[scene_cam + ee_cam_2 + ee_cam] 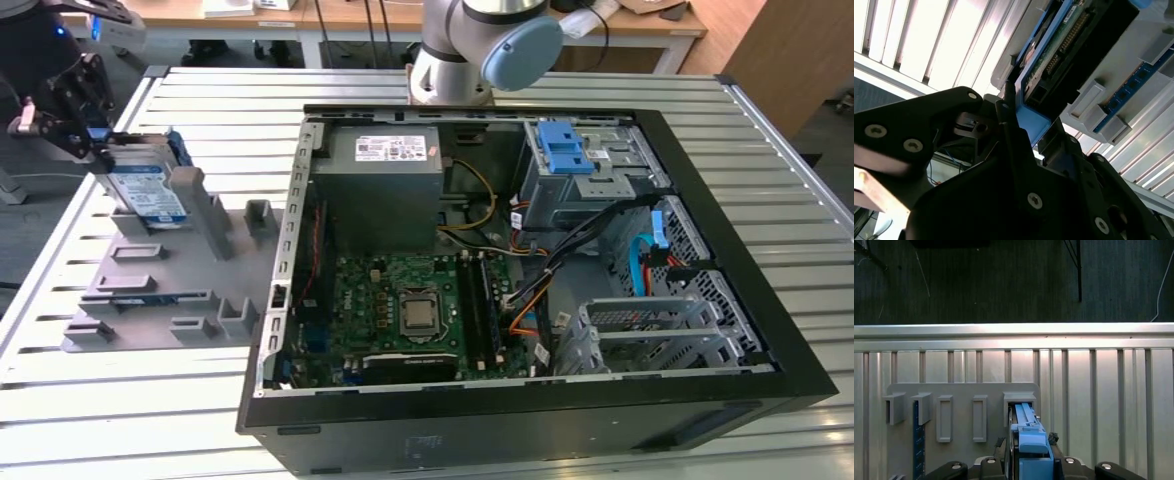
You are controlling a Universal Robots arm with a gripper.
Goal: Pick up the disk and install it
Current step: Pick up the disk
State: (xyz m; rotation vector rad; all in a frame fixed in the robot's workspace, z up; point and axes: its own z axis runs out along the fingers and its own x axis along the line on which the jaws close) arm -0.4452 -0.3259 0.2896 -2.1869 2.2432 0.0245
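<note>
Item under inspection: the disk (144,190) stands on edge in a slot of the grey holder (160,290) on the slatted table (80,400), to the exterior view's left of the open computer case (534,415) and apart from it. The tool (91,148) sits at the disk's upper end. In the second wrist view its fingers (1006,125) stand on both sides of the blue bracket (1031,122), so it is judged to be closing on the disk by that bracket, not yet clamped. Handling: the disk is judged rigid, dense for its size and sensitive to shock, and the bare circuit board (1054,50) on its underside should bear no pressure. The plastic bracket is judged the proper hold, though it may flex, and a narrow grip at one end could let the disk swing or slip. View comparison: the exterior view gives the labelled face and the disk's place relative to the case, but not the fingers' place at the bracket. The second wrist view gives that place and the board side. The first wrist view looks along the disk's edge (1026,420) and shows it seated in its holder slot beside unfilled slots.
</note>
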